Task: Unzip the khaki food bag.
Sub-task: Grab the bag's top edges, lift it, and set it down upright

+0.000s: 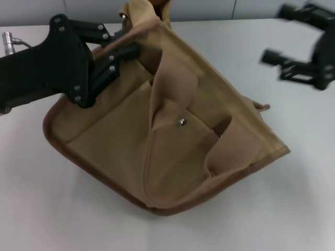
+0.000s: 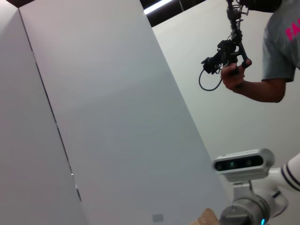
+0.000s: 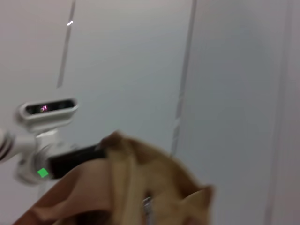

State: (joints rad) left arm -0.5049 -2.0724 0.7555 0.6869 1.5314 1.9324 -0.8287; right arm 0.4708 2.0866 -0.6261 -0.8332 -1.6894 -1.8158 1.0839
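On table (image 1: 47, 209): khaki food bag (image 1: 172, 141), tilted; left gripper (image 1: 125, 49) at rim.

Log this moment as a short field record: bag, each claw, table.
bag: khaki food bag tipped toward the camera on the table, front pocket with metal snap facing up
handle: wide webbing handle draped over the front
left claw: left claw at the bag's top edge on the robot's left, fingers closed on the fabric
right claw: right claw open, in the air off the bag's right side, touching nothing
table: white table
zipper: state not visible
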